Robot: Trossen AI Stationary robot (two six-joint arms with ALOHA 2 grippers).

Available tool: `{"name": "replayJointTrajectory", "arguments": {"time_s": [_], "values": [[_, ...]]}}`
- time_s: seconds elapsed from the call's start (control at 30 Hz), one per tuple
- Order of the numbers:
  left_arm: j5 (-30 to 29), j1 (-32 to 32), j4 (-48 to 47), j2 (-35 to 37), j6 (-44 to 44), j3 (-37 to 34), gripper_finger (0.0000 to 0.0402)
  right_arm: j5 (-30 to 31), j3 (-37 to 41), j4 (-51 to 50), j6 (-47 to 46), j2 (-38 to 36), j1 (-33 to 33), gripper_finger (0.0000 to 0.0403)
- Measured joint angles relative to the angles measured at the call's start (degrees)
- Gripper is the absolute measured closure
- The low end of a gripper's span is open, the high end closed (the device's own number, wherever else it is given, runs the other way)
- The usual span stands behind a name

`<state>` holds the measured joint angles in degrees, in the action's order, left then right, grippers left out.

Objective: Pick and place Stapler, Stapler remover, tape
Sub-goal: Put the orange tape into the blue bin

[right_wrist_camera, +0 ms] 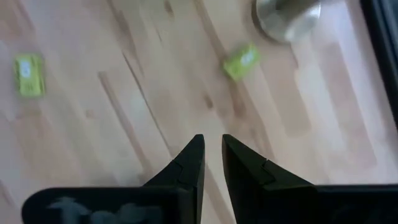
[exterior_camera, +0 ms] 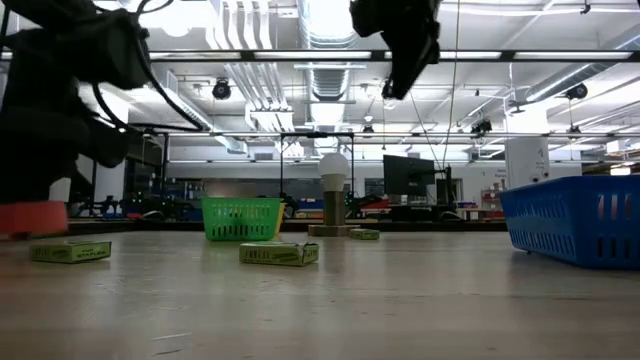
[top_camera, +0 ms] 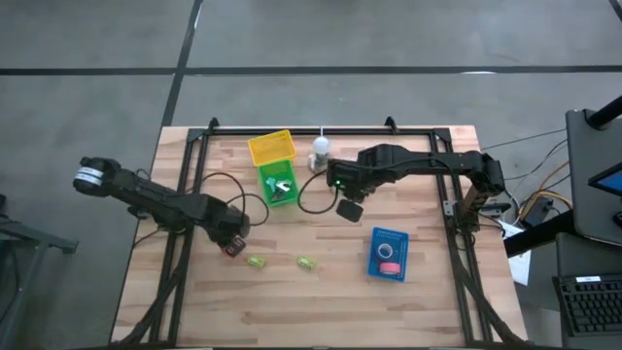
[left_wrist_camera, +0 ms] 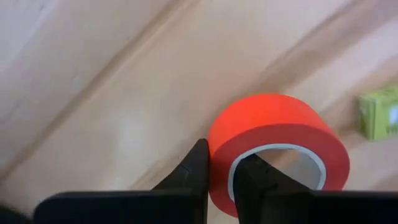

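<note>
A red tape roll [left_wrist_camera: 273, 134] sits at my left gripper [left_wrist_camera: 221, 165], which is shut on it near the table's left middle [top_camera: 231, 241]. In the low view the roll [exterior_camera: 30, 218] shows a little above the table under the dark left arm. My right gripper [right_wrist_camera: 211, 142] hangs high over the table's middle [top_camera: 348, 206], right of the green tray [top_camera: 279, 183]. It holds nothing, and only a narrow gap shows between its fingers. Another red roll [top_camera: 387, 252] and a blue roll [top_camera: 389, 269] lie in the blue tray [top_camera: 375, 238]. My left gripper holds the red tape roll by its wall [left_wrist_camera: 219, 146] on the side nearest the wrist. One finger [left_wrist_camera: 249, 177] is inside the centre hole and the other [left_wrist_camera: 198, 168] is outside, pinching the wall between them. The fingers slant down from above. The roll is held flat, hole upward.
A yellow tray [top_camera: 270, 148] stands behind the green one, and a white bulb-shaped lamp [top_camera: 320, 149] is beside them. Two small green boxes [top_camera: 256, 261] [top_camera: 306, 262] lie near the table's near middle, and a third [right_wrist_camera: 241, 61] lies by the lamp's base. Cables trail over the left half.
</note>
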<state>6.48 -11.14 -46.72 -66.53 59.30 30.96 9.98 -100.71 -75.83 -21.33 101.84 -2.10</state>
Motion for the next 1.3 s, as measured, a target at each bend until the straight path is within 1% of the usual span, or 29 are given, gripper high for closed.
{"name": "replayJointTrajectory", "arguments": {"time_s": [0.07, 0.13, 0.23, 0.3, 0.4, 0.5, 0.57, 0.63, 0.67, 0.83, 0.93, 1.07, 1.17, 1.3], "values": [[-0.3, -0.1, -0.7, 1.5, -0.9, 1.4, 0.0361, -0.1, 0.0, -3.1, -1.9, 0.0, 0.6, 0.0351], [-1.9, -0.1, -0.1, 3.3, -1.5, 3.6, 0.0359, -0.9, 0.0, -6.0, -4.5, 0.0, 1.1, 0.0351], [-5.0, 0.0, 0.9, 5.6, -3.5, 7.4, 0.0358, -5.3, 0.3, -8.1, -7.8, 0.1, 1.6, 0.0351], [-7.3, 0.2, 3.2, 6.7, -5.7, 10.6, 0.0358, -6.9, 0.9, -8.4, -10.3, 0.0, 2.5, 0.0351], [-10.2, 1.0, 7.3, 6.6, -9.9, 14.7, 0.0357, -7.3, 1.8, -7.7, -15.2, -1.2, 4.0, 0.0351], [-10.2, 3.0, 12.7, 5.1, -15.6, 18.5, 0.0356, -7.1, 3.8, -3.4, -20.1, -3.7, 5.6, 0.0357], [-10.1, 4.7, 15.2, 3.5, -17.7, 20.8, 0.0356, -6.9, 5.9, -0.4, -24.0, -5.6, 6.6, 0.0363], [-9.4, 6.7, 18.2, 1.2, -19.3, 22.9, 0.0356, -5.4, 8.4, 2.2, -28.9, -8.0, 8.0, 0.0369], [-8.1, 7.8, 19.8, 0.0, -20.3, 23.7, 0.0356, -3.6, 9.8, 3.1, -31.8, -9.5, 8.8, 0.0373], [-1.3, 12.2, 27.2, -6.9, -23.8, 28.1, 0.0356, 10.3, 16.0, 7.1, -46.2, -18.1, 15.0, 0.0384], [-0.2, 13.7, 30.6, -12.0, -25.3, 31.3, 0.0356, 15.8, 19.4, 11.7, -52.3, -22.6, 18.6, 0.0386], [0.4, 15.1, 31.6, -19.9, -27.9, 37.6, 0.0356, 16.8, 23.0, 15.3, -58.2, -26.7, 22.8, 0.0379], [3.4, 15.6, 31.5, -26.4, -29.0, 43.4, 0.0356, 17.0, 25.2, 15.2, -63.7, -28.0, 25.6, 0.0364], [3.1, 15.7, 31.4, -34.8, -31.3, 52.3, 0.0355, 17.1, 26.4, 14.1, -64.1, -28.5, 29.1, 0.0348]]}}
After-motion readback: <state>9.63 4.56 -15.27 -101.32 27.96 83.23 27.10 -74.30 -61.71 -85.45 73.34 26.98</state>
